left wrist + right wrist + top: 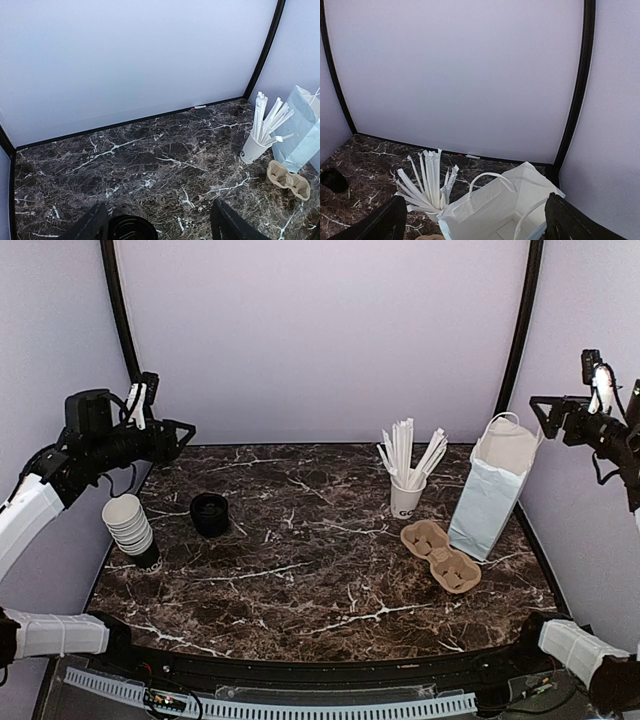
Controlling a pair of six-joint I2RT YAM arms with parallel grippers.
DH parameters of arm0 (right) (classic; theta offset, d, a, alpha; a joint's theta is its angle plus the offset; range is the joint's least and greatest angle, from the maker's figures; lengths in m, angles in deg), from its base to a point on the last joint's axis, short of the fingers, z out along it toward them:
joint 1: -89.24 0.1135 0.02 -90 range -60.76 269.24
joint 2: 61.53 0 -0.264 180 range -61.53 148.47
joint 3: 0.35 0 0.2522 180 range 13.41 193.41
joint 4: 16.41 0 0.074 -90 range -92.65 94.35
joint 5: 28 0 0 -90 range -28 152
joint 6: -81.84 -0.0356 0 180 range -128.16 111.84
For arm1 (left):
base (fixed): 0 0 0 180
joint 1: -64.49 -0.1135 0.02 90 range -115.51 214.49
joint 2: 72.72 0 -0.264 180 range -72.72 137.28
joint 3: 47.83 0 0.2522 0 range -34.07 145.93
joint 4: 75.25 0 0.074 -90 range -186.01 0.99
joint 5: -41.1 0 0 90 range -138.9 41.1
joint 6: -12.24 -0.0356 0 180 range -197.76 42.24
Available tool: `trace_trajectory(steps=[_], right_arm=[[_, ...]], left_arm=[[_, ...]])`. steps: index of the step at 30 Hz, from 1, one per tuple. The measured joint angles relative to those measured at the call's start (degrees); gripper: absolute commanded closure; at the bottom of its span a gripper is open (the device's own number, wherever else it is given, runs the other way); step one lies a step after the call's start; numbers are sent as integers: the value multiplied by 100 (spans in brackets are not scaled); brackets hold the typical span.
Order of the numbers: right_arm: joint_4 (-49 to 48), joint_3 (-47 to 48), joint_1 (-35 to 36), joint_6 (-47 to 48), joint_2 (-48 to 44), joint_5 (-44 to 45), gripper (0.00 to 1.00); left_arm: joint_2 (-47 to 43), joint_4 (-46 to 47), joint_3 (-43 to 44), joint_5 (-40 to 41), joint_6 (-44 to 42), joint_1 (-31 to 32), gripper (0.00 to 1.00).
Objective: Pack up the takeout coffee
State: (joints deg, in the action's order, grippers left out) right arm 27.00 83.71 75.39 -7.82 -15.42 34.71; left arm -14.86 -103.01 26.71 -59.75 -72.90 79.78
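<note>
Both pairs of jaws stand wide apart and hold nothing, raised well above the marble table [300, 585]. Nearest the left gripper [183, 438], directly below and between its fingers, sits a stack of loose black lids. A stack of white cups [130, 528] stands just to the outer side of those jaws. Nearest the right gripper [538, 418], just below and between its fingers, gapes the open mouth of a white paper bag [490, 495], handles up. Slightly beyond the bag stands a cup of white sticks [407, 480], with a cardboard cup carrier [440, 555] lying at the bag's foot. The lids are well apart from the right jaws, far across the table.

Likely risks: a hard squeeze could buckle a paper cup or a lid; a descent off-centre could topple the nearby stack; the light, unsupported bag could tip if a cup snags a handle or rim.
</note>
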Motion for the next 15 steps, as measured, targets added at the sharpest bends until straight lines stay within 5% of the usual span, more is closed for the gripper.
trace_trajectory(steps=[8,15], right_arm=[[-424,127,85,-168,170,-1735,1],[-1056,114,1062,-280,828,-2256,1]], left_arm=[[297,-990,1150,-387,175,-37,37],[570,-2026,1749,-431,223,-50,47]])
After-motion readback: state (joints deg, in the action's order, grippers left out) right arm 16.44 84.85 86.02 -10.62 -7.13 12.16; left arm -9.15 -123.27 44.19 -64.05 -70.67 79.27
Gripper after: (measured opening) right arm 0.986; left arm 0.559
